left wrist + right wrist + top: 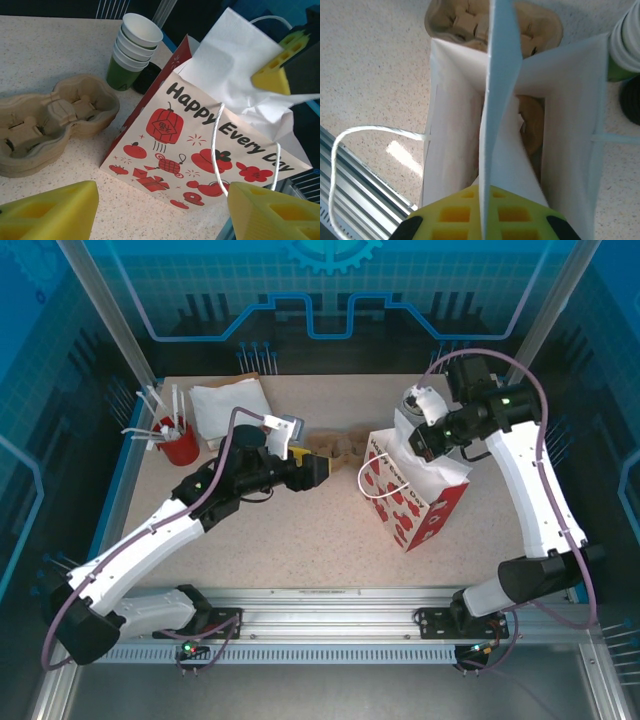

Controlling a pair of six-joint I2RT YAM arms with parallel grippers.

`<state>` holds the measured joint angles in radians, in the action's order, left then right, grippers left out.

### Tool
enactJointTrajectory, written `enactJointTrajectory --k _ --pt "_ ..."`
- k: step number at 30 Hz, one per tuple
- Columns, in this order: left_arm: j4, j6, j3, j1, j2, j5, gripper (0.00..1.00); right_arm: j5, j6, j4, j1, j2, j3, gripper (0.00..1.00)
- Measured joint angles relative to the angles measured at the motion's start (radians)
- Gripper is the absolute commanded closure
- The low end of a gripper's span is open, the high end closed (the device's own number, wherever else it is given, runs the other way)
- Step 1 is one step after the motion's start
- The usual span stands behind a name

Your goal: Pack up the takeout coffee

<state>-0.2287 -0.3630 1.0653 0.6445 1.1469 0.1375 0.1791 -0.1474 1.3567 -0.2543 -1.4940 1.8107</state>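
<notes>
My right jaws pinch a white paper sticking up out of the printed paper bag; left jaws gape empty beside it, over the speckled desk, blue walls around.

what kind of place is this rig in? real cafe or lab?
Most likely a lab robot cell staged as a takeout counter: an aluminium frame with printed blue panels, plus props on the table: a gift bag, stacked paper cups and a pulp cup carrier.

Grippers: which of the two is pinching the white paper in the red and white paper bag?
The right gripper: it is clamped shut on the white paper sticking up out of the paper bag. The left gripper is open, short of the bag, holding nothing.
</notes>
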Motion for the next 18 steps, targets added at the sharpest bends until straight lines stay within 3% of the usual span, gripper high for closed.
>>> enactJointTrajectory --k 4,7,11,18 --pt "-0.014 0.004 0.0 0.0 0.007 -0.034 0.28 -0.03 0.027 -0.019 -0.043 -0.029 -0.032 0.65" --pt "-0.017 0.005 0.0 0.0 0.007 -0.051 0.27 -0.074 0.045 -0.022 -0.072 -0.036 -0.033 0.56" --pt "-0.027 0.008 0.0 0.0 0.007 -0.065 0.27 -0.127 0.06 -0.023 -0.077 -0.012 -0.033 0.55" --pt "-0.029 0.026 -0.002 0.0 0.006 -0.081 0.26 -0.169 0.084 -0.035 -0.077 0.053 -0.131 0.6"
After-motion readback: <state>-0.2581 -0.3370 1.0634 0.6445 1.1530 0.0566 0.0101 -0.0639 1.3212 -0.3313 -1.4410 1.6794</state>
